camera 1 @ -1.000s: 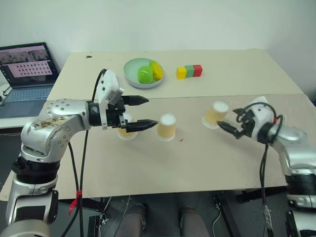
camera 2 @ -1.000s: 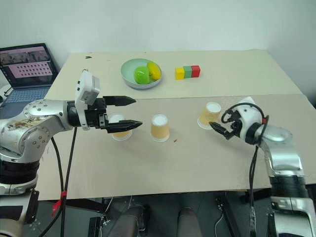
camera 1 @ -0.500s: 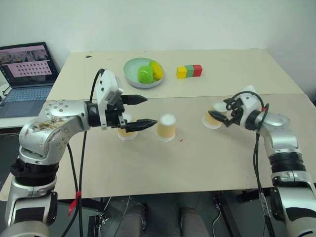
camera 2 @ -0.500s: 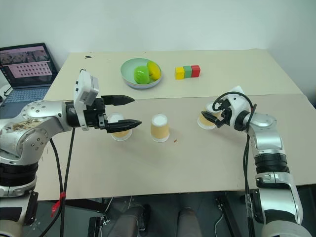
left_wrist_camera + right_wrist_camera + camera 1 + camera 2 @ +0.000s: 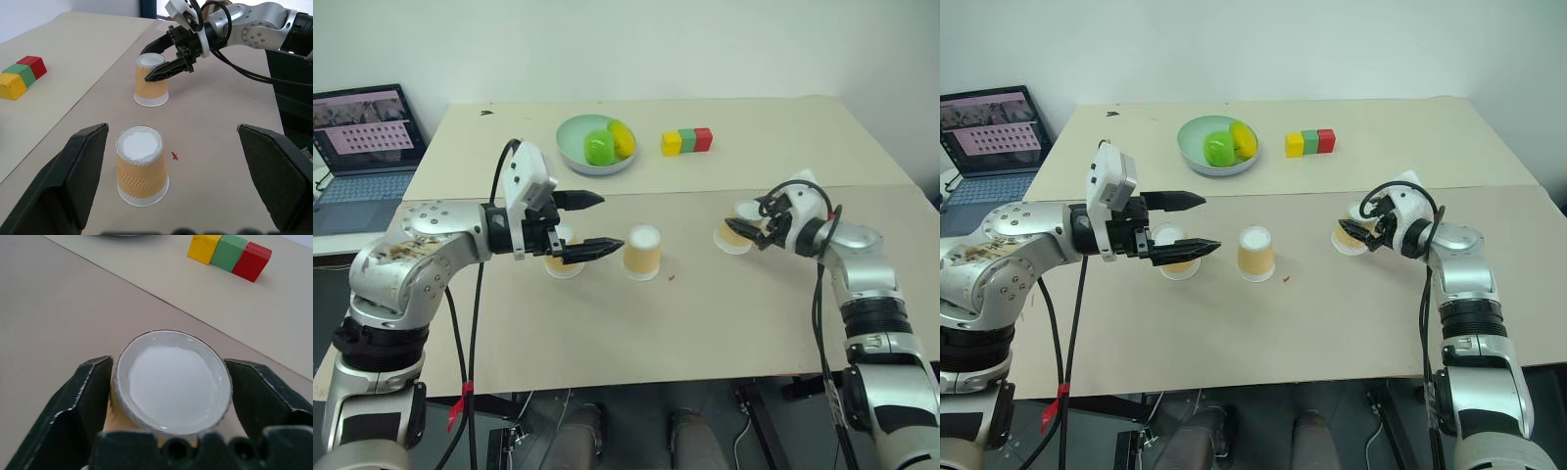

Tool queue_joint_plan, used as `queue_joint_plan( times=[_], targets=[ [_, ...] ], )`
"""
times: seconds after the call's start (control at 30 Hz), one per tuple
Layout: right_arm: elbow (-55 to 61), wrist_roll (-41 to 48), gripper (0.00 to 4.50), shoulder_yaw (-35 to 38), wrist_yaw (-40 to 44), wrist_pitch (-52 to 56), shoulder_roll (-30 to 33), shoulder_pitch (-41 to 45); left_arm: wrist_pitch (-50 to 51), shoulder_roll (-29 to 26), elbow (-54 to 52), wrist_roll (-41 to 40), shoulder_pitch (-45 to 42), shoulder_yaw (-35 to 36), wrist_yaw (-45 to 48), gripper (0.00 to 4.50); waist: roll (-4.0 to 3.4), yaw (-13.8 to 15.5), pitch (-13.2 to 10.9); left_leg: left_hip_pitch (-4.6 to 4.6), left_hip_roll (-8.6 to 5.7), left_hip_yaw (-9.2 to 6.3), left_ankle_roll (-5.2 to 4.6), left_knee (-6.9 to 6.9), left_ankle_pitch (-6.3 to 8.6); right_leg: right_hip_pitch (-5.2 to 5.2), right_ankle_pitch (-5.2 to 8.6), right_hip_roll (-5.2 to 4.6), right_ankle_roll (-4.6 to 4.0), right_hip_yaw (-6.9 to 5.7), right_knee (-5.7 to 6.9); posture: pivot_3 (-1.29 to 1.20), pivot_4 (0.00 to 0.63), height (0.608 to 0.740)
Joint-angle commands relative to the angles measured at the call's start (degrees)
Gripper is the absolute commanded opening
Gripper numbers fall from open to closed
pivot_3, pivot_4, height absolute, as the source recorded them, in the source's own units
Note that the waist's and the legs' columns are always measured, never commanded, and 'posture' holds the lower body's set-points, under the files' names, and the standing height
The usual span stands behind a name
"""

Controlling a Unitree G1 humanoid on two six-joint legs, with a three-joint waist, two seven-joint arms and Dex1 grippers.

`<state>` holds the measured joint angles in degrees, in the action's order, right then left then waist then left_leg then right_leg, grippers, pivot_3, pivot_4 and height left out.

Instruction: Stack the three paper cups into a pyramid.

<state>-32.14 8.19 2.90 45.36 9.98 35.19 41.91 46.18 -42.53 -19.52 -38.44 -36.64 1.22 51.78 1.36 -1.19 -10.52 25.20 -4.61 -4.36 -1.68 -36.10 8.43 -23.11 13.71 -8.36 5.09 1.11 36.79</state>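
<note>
right tool: its two black fingers sit one on each side of the right cup, squeezed up against its paper wall near the top, so it is gripping this cup
left tool: wide open and holding nothing, hanging in the air over the left cup
where the cups are: all three stand upside down on the table, white bottoms up, in a loose row; the middle cup is near the left cup, and the right cup is well apart from both
pyramid: not started, no cup sits on another yet
how a cup will feel: I think very light, thin and soft, so a hard squeeze would dent it; the paper looks a bit slippery and the cup gets narrower at the top, so it could slide out
where to hold it: on the two side walls, gently, a little below the white bottom
what the right wrist view shows: the finger pads tight beside the round white bottom, and the three coloured blocks behind
what the left wrist view shows: the right cup from the side with the black fingers around its top, and a tiny red speck on the table by the middle cup
what the eye views show: the whole row, plus a green bowl with fruit and a laptop far back
</note>
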Motion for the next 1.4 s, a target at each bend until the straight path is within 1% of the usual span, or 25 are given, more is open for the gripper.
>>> queue_joint_plan(
  times=[0.03, 0.17, 0.27, 0.4, 0.57, 0.67, 0.83, 1.37, 1.4],
  targets=[
    [2.13, 1.20, 2.89, 2.07, -0.60, -0.60, 0.39, 1.27, -0.98, -0.03, -1.38, -0.15, -0.47, 0.94, -0.15, 4.50, 0.00, 0.02, 0.00, 0.00, 0.00, 0.00, 0.00, 0.00, 0.00, 0.00, 0.00, 0.00, 0.00, 0.00, 0.00, 0.00, 0.150, 0.740],
    [5.32, 2.54, 2.89, 2.85, 0.22, 1.18, 1.09, 1.03, -0.76, -0.01, -1.46, -0.26, -0.46, 0.88, -0.17, 4.50, -0.01, 0.02, -0.01, 0.00, 0.00, 0.00, 0.00, 0.00, 0.00, 0.00, 0.00, 0.00, 0.00, 0.00, 0.00, 0.00, 0.150, 0.740],
    [13.64, 5.83, 2.89, 3.41, 2.31, 6.73, 2.25, 0.24, -0.66, -0.02, -1.82, -0.31, -0.21, 0.81, -0.22, 4.50, -0.02, -0.05, -0.02, 0.00, 0.00, 0.00, 0.00, 0.03, 0.00, -0.03, 0.00, 0.00, 0.00, 0.02, 0.01, 0.00, 0.150, 0.740],
    [23.02, 8.06, 2.89, 2.08, 3.47, 12.44, 2.51, -1.77, -0.67, 0.08, -1.89, -0.26, -0.26, 0.58, -0.20, 4.50, -0.02, 0.00, -0.01, 0.00, 0.01, 0.00, 0.00, 0.05, 0.00, -0.04, 0.00, 0.00, 0.00, 0.01, 0.01, 0.00, 0.150, 0.740],
    [29.58, 7.71, 2.89, -0.97, 2.18, 16.10, 0.29, -4.74, -0.68, 0.43, -1.80, -0.18, -0.79, 0.17, -0.24, 4.50, -0.02, 0.23, -0.01, 0.00, 0.01, -0.01, 0.00, 0.03, 0.00, -0.02, 0.00, 0.00, 0.00, -0.01, 0.01, 0.00, 0.150, 0.740],
    [32.37, 7.50, 2.89, -2.85, 0.47, 17.68, -2.84, -6.92, -0.64, 0.66, -1.52, -0.17, -1.30, -0.05, -0.20, 4.50, -0.02, 0.17, -0.01, 0.00, 0.01, -0.01, 0.00, 0.03, 0.00, -0.04, 0.00, 0.00, 0.00, 0.00, 0.03, 0.00, 0.150, 0.740],
    [34.73, 6.85, 2.89, -5.01, -1.18, 18.71, -5.80, -9.49, -0.80, 0.63, -1.06, 0.07, -1.95, -0.23, 0.10, 4.50, -0.02, 0.21, -0.01, 0.00, 0.01, -0.01, 0.00, 0.03, 0.00, -0.05, 0.00, 0.00, 0.00, 0.00, 0.04, 0.00, 0.150, 0.740],
    [35.41, 6.53, 2.89, -7.01, -1.18, 18.38, -6.01, -10.14, -1.79, 0.96, -0.73, 0.39, -0.93, 0.21, 0.38, 4.50, -0.02, 0.19, -0.01, 0.00, 0.01, -0.01, 0.01, 0.03, 0.00, -0.06, 0.00, 0.01, 0.00, 0.00, 0.05, 0.00, 0.150, 0.740],
    [35.38, 6.56, 3.33, -7.17, -1.18, 18.44, -6.15, -10.09, -1.89, 0.95, -0.69, 0.41, -0.86, 0.24, 0.43, 4.50, -0.02, 0.19, -0.01, 0.00, 0.01, -0.01, 0.01, 0.02, 0.00, -0.05, 0.00, 0.01, 0.00, 0.00, 0.05, 0.00, 0.150, 0.740]
  ],
)
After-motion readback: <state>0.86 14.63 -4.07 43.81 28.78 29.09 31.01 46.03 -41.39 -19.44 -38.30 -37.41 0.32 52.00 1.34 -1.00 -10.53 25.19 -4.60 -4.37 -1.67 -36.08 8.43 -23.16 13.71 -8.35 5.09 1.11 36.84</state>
